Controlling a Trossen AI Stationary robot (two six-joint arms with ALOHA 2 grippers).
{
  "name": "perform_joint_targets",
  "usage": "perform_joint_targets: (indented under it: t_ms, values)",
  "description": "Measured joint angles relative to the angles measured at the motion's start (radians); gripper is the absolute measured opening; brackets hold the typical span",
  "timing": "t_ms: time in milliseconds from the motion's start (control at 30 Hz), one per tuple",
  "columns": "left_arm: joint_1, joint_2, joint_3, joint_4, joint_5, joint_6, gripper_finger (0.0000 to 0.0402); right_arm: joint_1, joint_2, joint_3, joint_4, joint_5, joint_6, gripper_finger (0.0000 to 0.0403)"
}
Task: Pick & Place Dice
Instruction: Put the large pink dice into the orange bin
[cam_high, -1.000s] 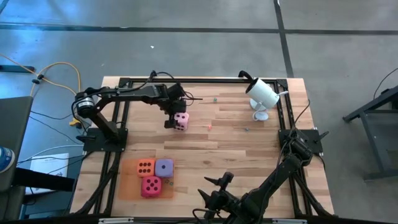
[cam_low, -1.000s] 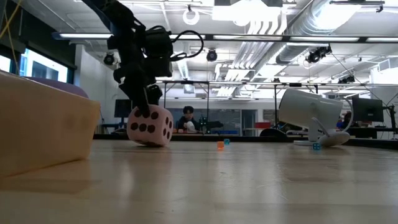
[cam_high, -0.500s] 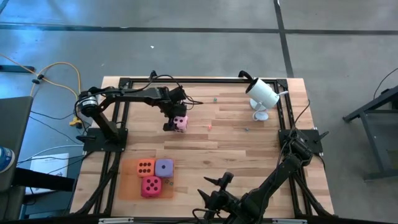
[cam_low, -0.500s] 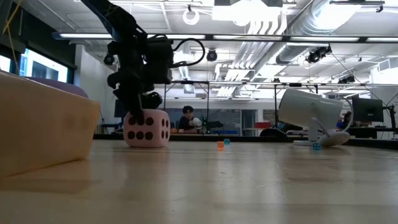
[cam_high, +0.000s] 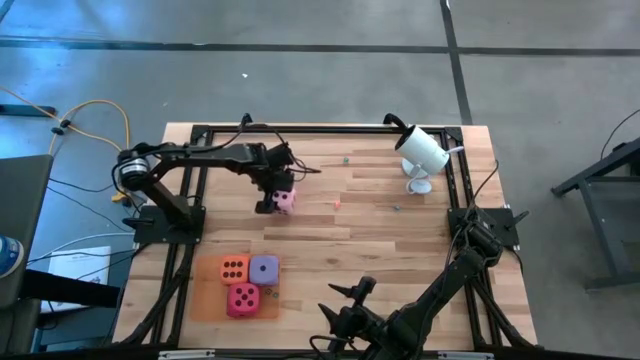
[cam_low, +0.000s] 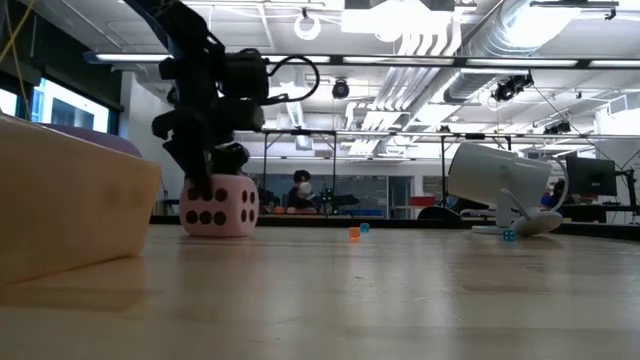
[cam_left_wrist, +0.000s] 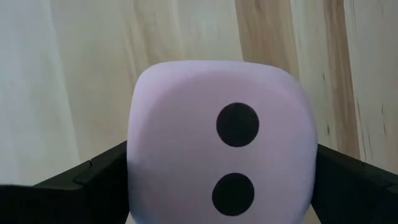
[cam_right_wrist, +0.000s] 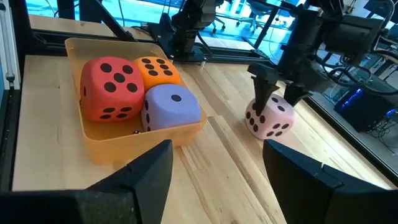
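Right gripper: waits above the table's near edge, a little right of its middle; fingers apart, nothing between them.
Orange tray: flat on the wooden table, by the near left corner; three dice sit inside it.
Magenta die: in the tray's near part, touching the two dice behind it; the right wrist view shows five pips on the side facing it.
Orange die: in the tray's far left part, six pips up, just beside the purple die.
Purple die: in the tray's far right part, one pip up, pressed against the orange and magenta dice.
Light pink die: on the bare table, well apart from the tray, left of the table's middle and toward the far edge; it sits flat on the wood in the low view, six pips facing that camera.
Left gripper: reaching in from the left edge, down over the pink die; its fingers stand on either side of the die, close against it, but whether they press on it cannot be told.
Small bits: an orange one and a blue one on the wood, right of the pink die.
White camera: on its stand by the far right corner.
Person: seated in the room beyond the table.
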Motion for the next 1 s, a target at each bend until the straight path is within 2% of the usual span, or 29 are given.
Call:
perform_joint_targets:
  t_ms: [133,233,467,600,733,1000]
  values:
    - [-0.051,-0.070,0.001,-0.027,-0.062,-0.021,0.0365,0.000,0.000,0.000,0.000,0.000,0.000,0.0239]
    - [-0.099,-0.135,0.031,-0.117,-0.089,-0.032,0.0364,-0.001,0.000,0.000,0.000,0.000,0.000,0.0239]
    - [-0.255,-0.282,0.210,-0.367,-0.196,-0.169,0.0364,-0.001,0.000,0.000,-0.001,0.002,0.000,0.0239]
    - [-0.372,-0.334,0.318,-0.510,-0.192,-0.316,0.0364,-0.001,0.000,0.000,0.001,-0.002,0.000,0.0239]
    - [-0.521,-0.359,0.363,-0.616,-0.162,-0.463,0.0364,0.000,0.000,0.000,0.006,-0.007,0.000,0.0239]
    - [-0.868,-0.372,0.367,-0.643,-0.142,-0.814,0.0365,0.008,0.000,0.000,0.016,-0.011,0.007,0.0239]
